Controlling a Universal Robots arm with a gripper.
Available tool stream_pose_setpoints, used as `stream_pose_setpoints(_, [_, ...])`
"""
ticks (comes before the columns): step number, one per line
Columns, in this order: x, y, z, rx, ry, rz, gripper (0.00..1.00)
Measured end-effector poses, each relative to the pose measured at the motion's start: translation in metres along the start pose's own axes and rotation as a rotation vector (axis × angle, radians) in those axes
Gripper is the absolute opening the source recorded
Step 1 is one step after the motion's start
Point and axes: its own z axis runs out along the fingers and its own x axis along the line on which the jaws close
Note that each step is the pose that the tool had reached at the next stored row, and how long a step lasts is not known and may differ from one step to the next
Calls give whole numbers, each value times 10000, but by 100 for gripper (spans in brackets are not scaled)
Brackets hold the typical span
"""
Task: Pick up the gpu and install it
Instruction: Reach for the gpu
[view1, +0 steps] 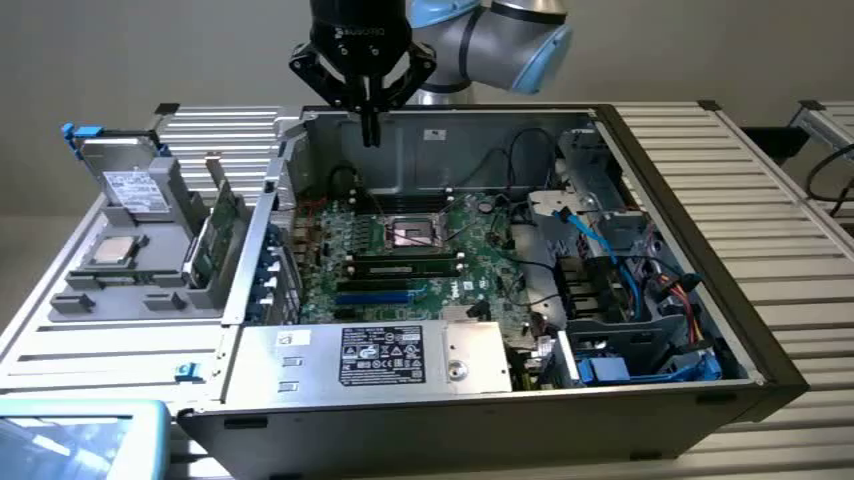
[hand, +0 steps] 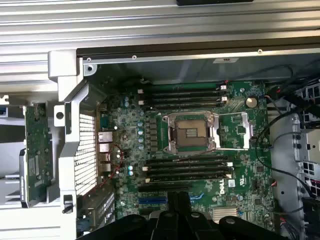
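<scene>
In the grey holder (view1: 127, 290) just outside the open computer case (view1: 441, 160), on the exterior view's left, the gpu (view1: 224, 232) stands on edge with its green board showing, and nothing touches it. The task looks to be at its very start: the card is not yet picked up, and both lifting it and seating it are left to do. Inside the case, the motherboard (view1: 400, 275) lies exposed, and the blue card slot (view1: 380, 297) near its front edge looks free (the processor socket (hand: 192, 132) in the middle looks bare too). The gripper (view1: 370, 128) hovers above the rear of the case, over the motherboard and well apart from the gpu. Its fingers are clenched together, tip against tip, grasping nothing and touching nothing.
</scene>
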Motion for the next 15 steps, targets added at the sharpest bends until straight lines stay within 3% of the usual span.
stream_pose_setpoints(12, [1,0,0,0,-1,1,12])
stream_pose_setpoints(15, [81,-5,-2,2,-6,2,12])
